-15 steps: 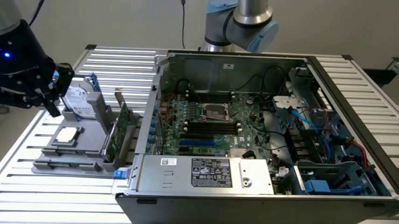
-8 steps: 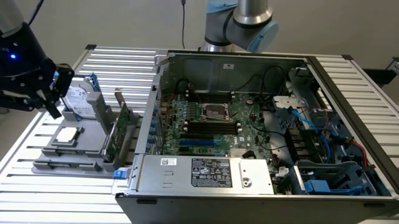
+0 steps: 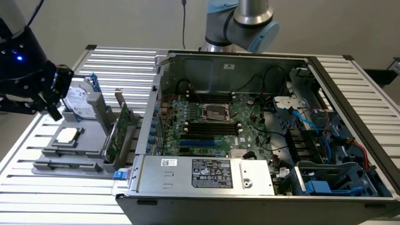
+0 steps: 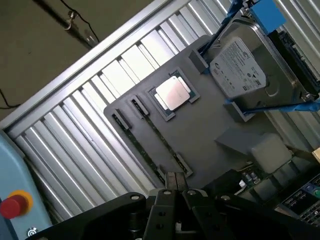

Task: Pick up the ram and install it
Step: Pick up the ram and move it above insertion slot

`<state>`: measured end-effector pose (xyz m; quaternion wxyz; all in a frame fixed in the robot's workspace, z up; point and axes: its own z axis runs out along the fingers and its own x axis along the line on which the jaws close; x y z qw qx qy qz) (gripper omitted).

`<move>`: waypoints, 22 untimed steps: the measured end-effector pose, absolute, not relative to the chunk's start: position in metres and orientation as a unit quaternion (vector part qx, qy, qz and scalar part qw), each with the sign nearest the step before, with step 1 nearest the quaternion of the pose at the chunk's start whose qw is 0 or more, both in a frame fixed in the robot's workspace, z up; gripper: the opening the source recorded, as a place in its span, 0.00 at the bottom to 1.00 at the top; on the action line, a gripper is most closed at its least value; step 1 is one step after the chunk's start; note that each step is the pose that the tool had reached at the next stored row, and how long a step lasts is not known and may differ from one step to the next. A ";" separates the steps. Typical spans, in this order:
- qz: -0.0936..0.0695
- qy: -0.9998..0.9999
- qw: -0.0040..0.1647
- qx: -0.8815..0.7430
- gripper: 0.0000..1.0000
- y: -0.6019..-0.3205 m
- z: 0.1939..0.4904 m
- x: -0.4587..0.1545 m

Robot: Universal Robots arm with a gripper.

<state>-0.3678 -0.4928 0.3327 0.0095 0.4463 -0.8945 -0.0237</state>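
Observation:
The ram [image 4: 141,148] is a thin dark green strip standing on edge between two end clips of the grey fixture tray [image 4: 200,130]. My gripper [image 4: 175,186] hovers above the tray, high above the ram, fingertips pressed together with nothing between them. In the exterior view the gripper [image 3: 54,111] hangs over the tray [image 3: 87,140] at the exterior view's left, away from the open computer case [image 3: 250,131]. The black memory slots [image 3: 212,126] lie on the motherboard on either side of the processor socket.
On the tray stand a hard drive [image 3: 81,101] in blue clips, a processor [image 3: 67,136] and an upright green expansion card [image 3: 119,129]. The case's metal walls, power supply [image 3: 206,176] and cables ring the motherboard. A red stop button [image 4: 12,206] sits off the ribbed table.

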 end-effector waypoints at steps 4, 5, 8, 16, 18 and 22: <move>-0.023 -0.877 0.011 0.479 0.11 -0.493 0.331 -0.368; -0.023 -0.873 0.011 0.487 0.11 -0.493 0.330 -0.368; -0.023 -0.859 0.012 0.511 0.11 -0.493 0.329 -0.368; -0.021 -0.820 0.015 0.572 0.11 -0.493 0.327 -0.368; -0.020 -0.810 0.015 0.587 0.11 -0.493 0.326 -0.368; -0.019 -0.788 0.017 0.615 0.11 -0.493 0.325 -0.368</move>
